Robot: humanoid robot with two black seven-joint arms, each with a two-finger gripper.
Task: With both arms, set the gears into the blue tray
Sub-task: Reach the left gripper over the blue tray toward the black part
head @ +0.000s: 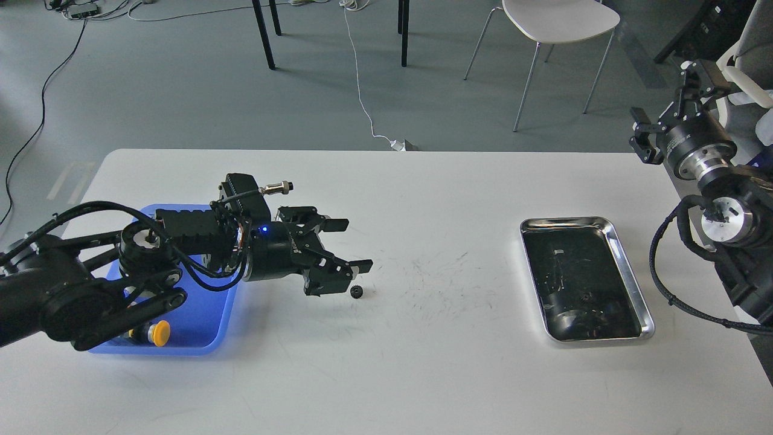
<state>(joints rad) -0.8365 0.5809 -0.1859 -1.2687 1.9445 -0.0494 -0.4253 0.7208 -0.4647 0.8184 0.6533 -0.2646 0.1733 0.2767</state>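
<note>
— Pictured where? And the left claw (353, 244)?

— Spread wide, fingers parted, reaching out flat over the white table (423, 362) just right of the rectangular blue plastic tray (208, 320). Nothing gripped.

— And the small black toothed gear (356, 292)?

— Lying loose on the table, just right of the blue tray, well below the lower finger (359, 267) of that claw. Not yet between the fingers; probably lined up for a pick, hence the wide opening.

— Anything already in the blue tray?

— A yellow-capped push-button switch (156, 332) near the front rim. No gear visible inside, though much of the tray hidden under the black left arm (72, 296).

— The right claw (641, 140)?

— Held high, well right of the blue tray and beyond the table's far right corner, clear of the work. Seen small and dark; fingers spread wide open.

— And the shiny steel tray with the dark inside (628, 272)?

— Well right of the blue tray. Small dark bits inside, too faint to name.

— Stage of the job?

— Early, by the look of it: gear still outside the tray.
</note>
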